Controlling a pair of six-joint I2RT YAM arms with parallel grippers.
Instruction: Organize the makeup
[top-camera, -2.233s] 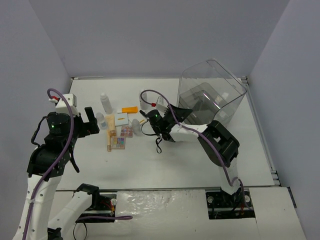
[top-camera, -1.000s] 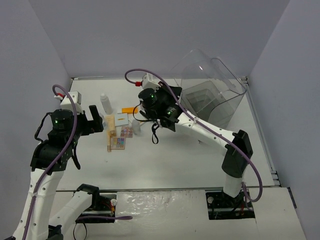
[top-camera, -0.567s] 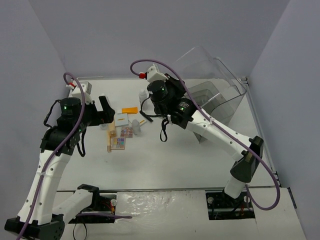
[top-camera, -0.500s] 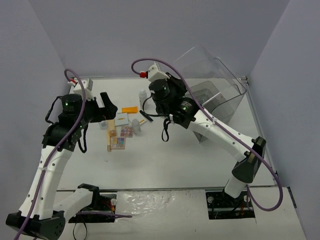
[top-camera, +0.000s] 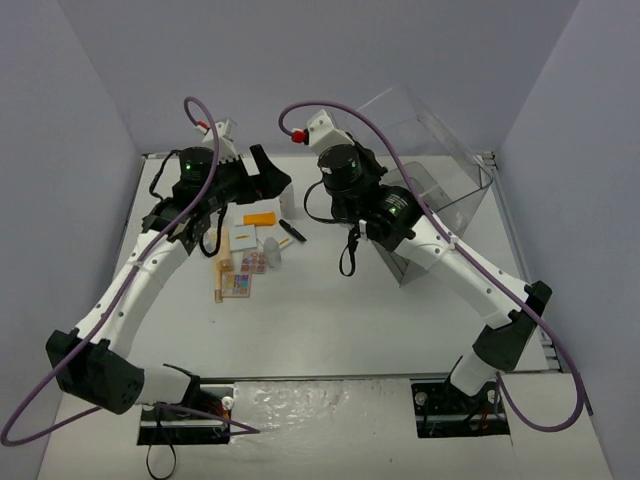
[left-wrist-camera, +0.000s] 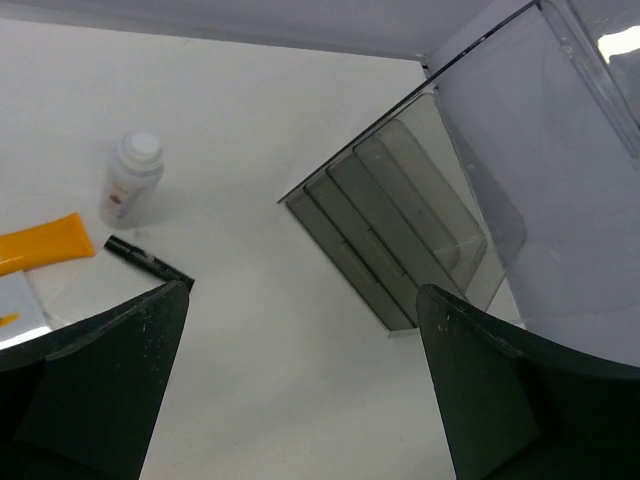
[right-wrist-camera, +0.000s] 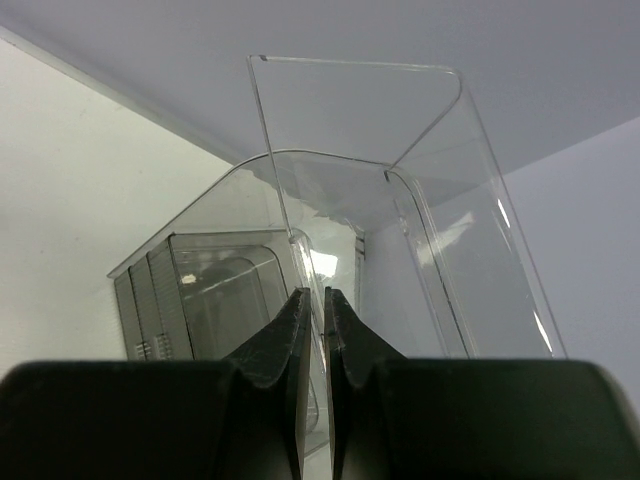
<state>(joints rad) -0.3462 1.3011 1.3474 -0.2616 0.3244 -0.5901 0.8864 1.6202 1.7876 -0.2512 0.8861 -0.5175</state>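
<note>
The makeup lies in a cluster left of centre: an orange flat case (top-camera: 260, 219), a white square compact (top-camera: 243, 238), a multicolour palette (top-camera: 238, 285), a beige tube (top-camera: 221, 265), a black slim tube (top-camera: 292, 231) and a small white bottle (top-camera: 271, 250). My left gripper (top-camera: 268, 175) hovers open behind the cluster, nothing between its fingers (left-wrist-camera: 100, 360). Below it are a white bottle (left-wrist-camera: 130, 178), the orange case (left-wrist-camera: 40, 243) and the black tube (left-wrist-camera: 148, 262). My right gripper (right-wrist-camera: 312, 292) is shut on the edge of the clear lid (right-wrist-camera: 350, 130), which stands raised.
The large clear plastic case (top-camera: 435, 195) stands at the back right, its smoky drawers (left-wrist-camera: 390, 230) facing the makeup. Its raised lid (top-camera: 410, 110) tilts up toward the back wall. Side walls close in the table on left and right.
My left arm has swung from the left side up and rightward to behind the makeup. My right gripper has risen toward the back, tilting the clear lid further open.
</note>
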